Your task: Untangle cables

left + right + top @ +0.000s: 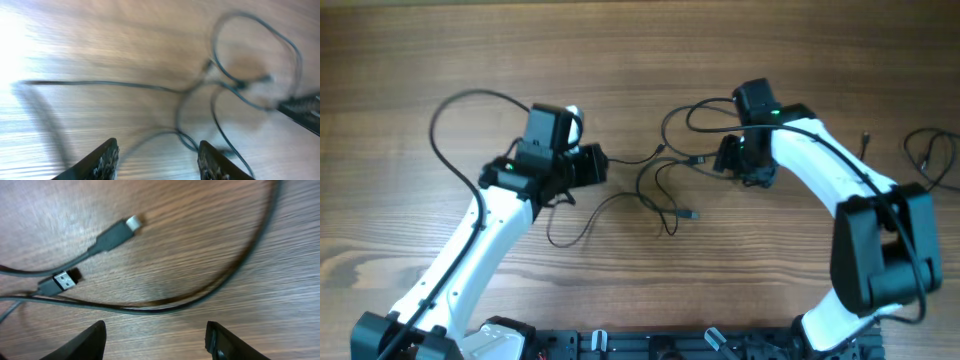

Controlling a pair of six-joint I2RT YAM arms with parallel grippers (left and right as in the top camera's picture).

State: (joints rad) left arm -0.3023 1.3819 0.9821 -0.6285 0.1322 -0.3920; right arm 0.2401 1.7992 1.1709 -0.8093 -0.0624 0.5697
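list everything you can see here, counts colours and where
cables: several, exact count unclear, dark grey, looped together mid-table between the grippers
plugs: two seen close up, dark with silvery tips, lying apart under the right gripper
side cable: one loose bundle, dark, at the table's right edge
table: one, brown wood grain
arms: two, white and black, reaching in from the near edge
left gripper: one, black, open above the cables
right gripper: one, black, open above a cable
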